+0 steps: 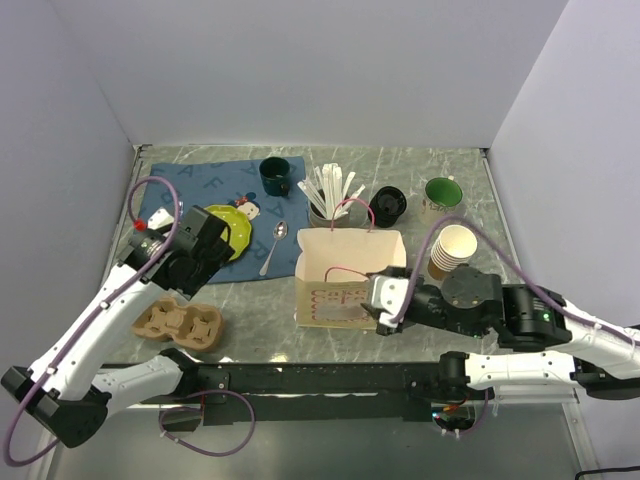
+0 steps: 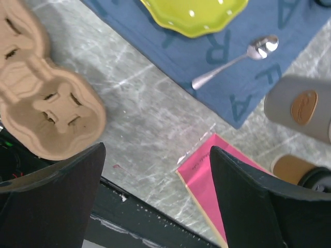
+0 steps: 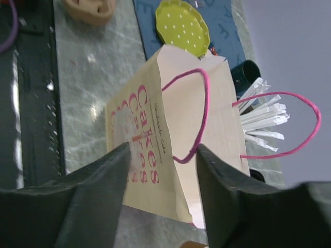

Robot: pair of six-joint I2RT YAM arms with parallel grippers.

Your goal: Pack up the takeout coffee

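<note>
Left pincer (image 2: 155, 201) — over marbled table (image 2: 139, 119)

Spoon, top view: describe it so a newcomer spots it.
Find the blue cloth, far left on the table. Near its right edge, between the yellow-green plate and the paper bag, lies the spoon. It is the only shiny metal item there.

The marble table (image 1: 257, 303) bears a blue cloth (image 1: 200, 182), a paper bag (image 1: 335, 300) and a cup carrier (image 1: 180, 325).
</note>
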